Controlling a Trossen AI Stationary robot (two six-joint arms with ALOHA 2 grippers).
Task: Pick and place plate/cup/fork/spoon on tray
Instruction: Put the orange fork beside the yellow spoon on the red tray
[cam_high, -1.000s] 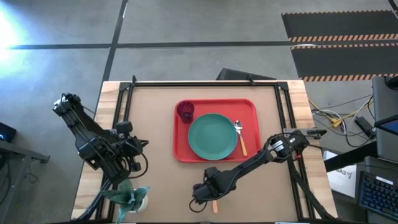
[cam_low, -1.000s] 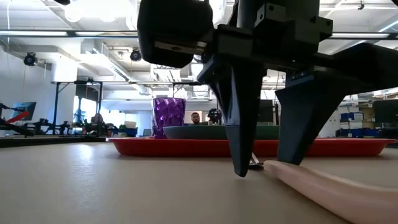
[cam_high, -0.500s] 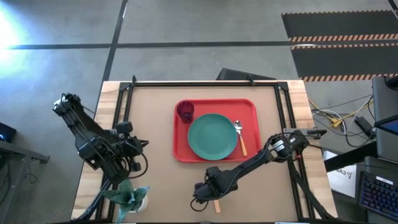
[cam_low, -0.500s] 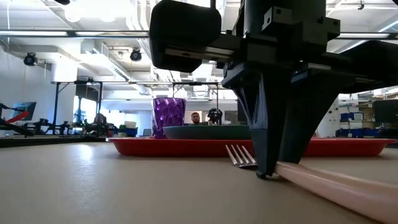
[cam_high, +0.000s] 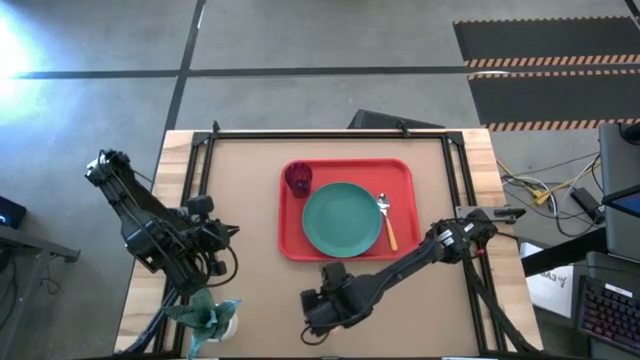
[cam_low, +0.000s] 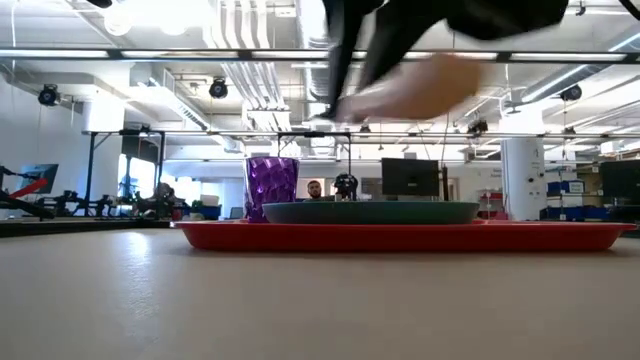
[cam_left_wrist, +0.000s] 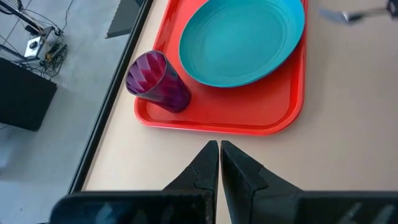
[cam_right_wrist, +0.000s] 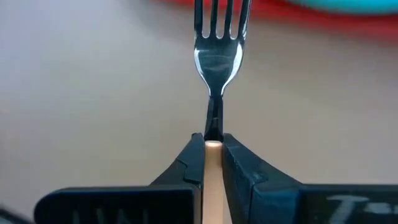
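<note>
Here my right gripper (cam_right_wrist: 213, 152) is clamped on the fork (cam_right_wrist: 217, 56), lifted clear of the table in front of the tray (cam_high: 400, 172); its long axis runs straight out from my fingers, tines toward the tray. Beyond, the plate (cam_high: 341, 219), cup (cam_high: 298, 179) and spoon (cam_high: 385, 218) sit on the tray, so I judge only the fork remains. My left gripper (cam_left_wrist: 219, 163) waits closed, empty.

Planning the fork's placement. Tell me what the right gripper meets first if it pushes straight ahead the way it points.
The right gripper, shut on the fork, points steeply down at the table. The table top looks first in line, the fork's tines reaching it before the fingers; the gripper's height is unclear.
</note>
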